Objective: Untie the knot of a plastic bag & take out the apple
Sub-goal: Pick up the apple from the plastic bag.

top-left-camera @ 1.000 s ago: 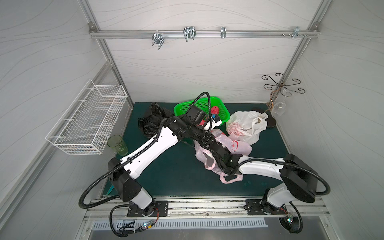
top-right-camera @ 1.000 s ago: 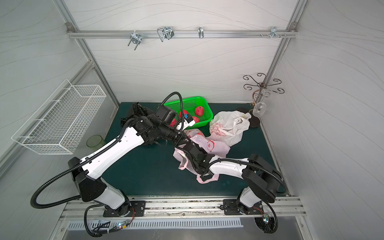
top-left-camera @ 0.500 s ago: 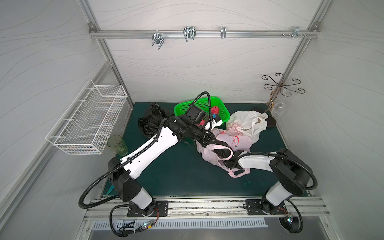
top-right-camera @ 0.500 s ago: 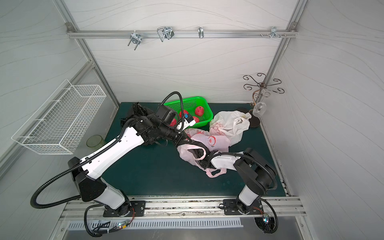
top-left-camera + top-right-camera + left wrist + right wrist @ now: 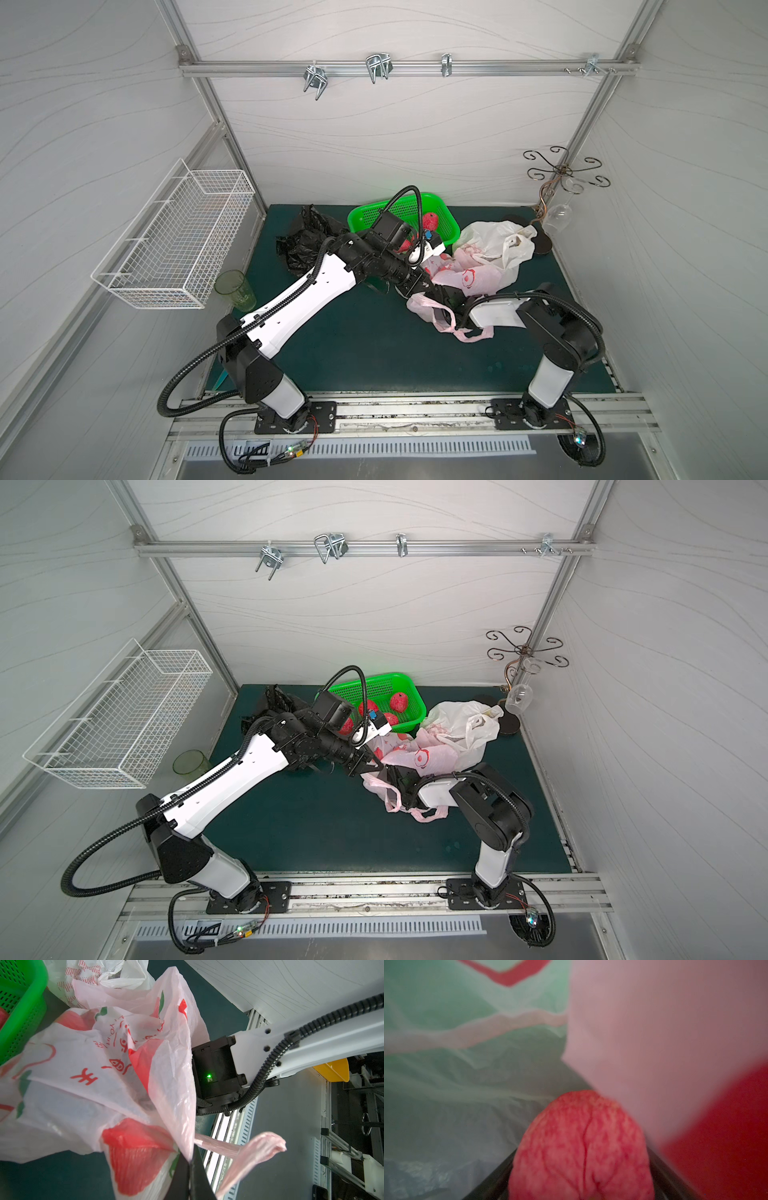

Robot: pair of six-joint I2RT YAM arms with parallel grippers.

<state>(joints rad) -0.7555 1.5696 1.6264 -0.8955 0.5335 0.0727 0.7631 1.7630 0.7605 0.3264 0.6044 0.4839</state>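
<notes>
**Two arms on one pink bag, apple between the jaws**

Both arms meet right of centre in both top views, at the pink bag (image 5: 465, 276). It lies on the dark green mat (image 5: 353, 345) just below the green basket (image 5: 376, 675), with the white bag (image 5: 494, 237) just beside it at upper right. The left gripper (image 5: 190, 1160), low in the left wrist view, is pinched fully together on the thin edge of the bag's mouth and holds it lifted. A loose handle (image 5: 264, 1147) hangs free beside it, so I judge the knot already undone.

The right gripper (image 5: 583, 1153) cannot be seen from above, as it is buried in the bag. Its wrist view shows the apple (image 5: 581, 1126) at lower middle, inside the bag, sitting between two widely spread dark fingers (image 5: 500, 1167). Both lie against or just beside its sides. Whether they press on it I cannot tell.

From where I stand the apple looks firm, round and mottled red. It should have some weight, and it could roll or squirt out of a shallow pinch. It is best taken across its widest part, well back between the fingers.

The bag is the opposite: light, limp, slippery film that drapes close over the camera and could snag the fingers on the way out. Its rim is the sensible hold, as the left arm has it.
</notes>
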